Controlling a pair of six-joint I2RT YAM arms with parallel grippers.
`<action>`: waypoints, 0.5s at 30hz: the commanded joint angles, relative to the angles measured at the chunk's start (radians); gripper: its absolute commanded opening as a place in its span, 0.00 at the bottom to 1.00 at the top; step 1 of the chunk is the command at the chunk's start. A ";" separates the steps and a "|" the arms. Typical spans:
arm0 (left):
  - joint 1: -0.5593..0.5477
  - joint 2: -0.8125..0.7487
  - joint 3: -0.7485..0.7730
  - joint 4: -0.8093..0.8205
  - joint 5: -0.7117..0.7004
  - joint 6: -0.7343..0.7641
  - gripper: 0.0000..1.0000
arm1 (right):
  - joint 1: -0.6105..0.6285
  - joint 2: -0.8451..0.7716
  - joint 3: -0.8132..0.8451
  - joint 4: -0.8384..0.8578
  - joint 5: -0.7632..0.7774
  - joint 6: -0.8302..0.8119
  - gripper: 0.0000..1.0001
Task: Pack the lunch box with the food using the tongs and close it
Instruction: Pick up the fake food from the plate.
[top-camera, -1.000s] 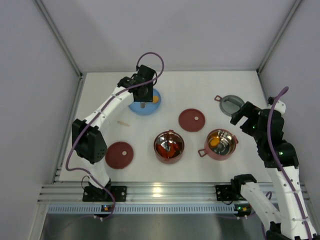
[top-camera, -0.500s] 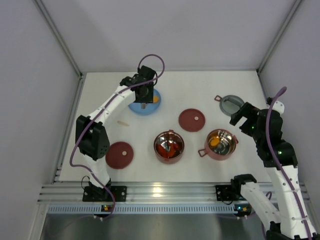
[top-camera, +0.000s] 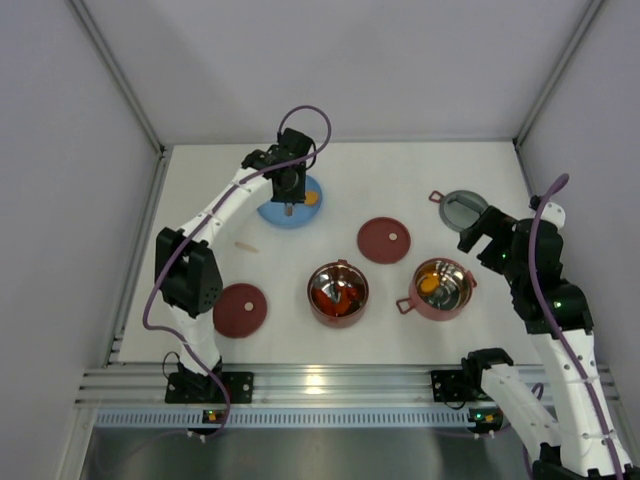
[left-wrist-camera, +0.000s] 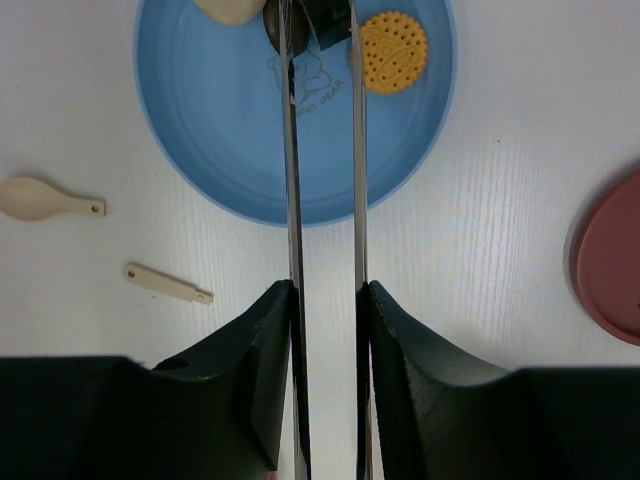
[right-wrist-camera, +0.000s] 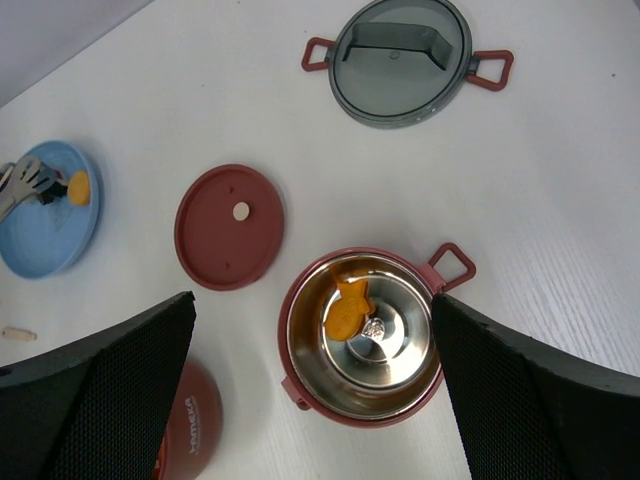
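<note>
Left gripper (left-wrist-camera: 322, 320): fingers clamped on the tongs (left-wrist-camera: 322, 150), squeezing the two silver arms close and near parallel.
Tongs: long axis runs straight out from the fingers over the blue plate (left-wrist-camera: 200, 120); the tips sit either side of a dark piece (left-wrist-camera: 322, 22) at the plate's far side.
Key relation: the dark piece lies dead ahead between the tips, the round orange biscuit (left-wrist-camera: 393, 50) just right of them, a pale beige piece (left-wrist-camera: 228, 10) to the left. Whether the tips already pinch the dark piece is hard to call; it is cut off at the frame edge.
Right gripper (right-wrist-camera: 310, 380): fingers spread wide, holding nothing, hovering above the bowl with the orange fish-shaped piece (right-wrist-camera: 350, 308).
Lunch box: two red bowls (top-camera: 338, 293) (top-camera: 441, 288) open at mid-table, disc lids (top-camera: 384, 240) (top-camera: 239, 309) flat beside them, grey top lid (top-camera: 463, 210) far right.
Nearer arm: the left, by a long way.
Surface: white table (top-camera: 420, 170), walled on three sides; a small beige stick (top-camera: 247, 246) lies loose.
</note>
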 joint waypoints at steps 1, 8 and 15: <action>0.005 0.007 0.045 0.003 0.004 0.011 0.36 | -0.010 -0.002 -0.007 0.045 -0.013 -0.012 0.99; 0.005 -0.019 0.042 -0.006 -0.001 0.014 0.23 | -0.010 0.005 -0.012 0.050 -0.022 -0.011 0.99; 0.005 -0.062 0.039 -0.014 0.001 0.017 0.15 | -0.010 0.008 -0.012 0.053 -0.027 -0.008 1.00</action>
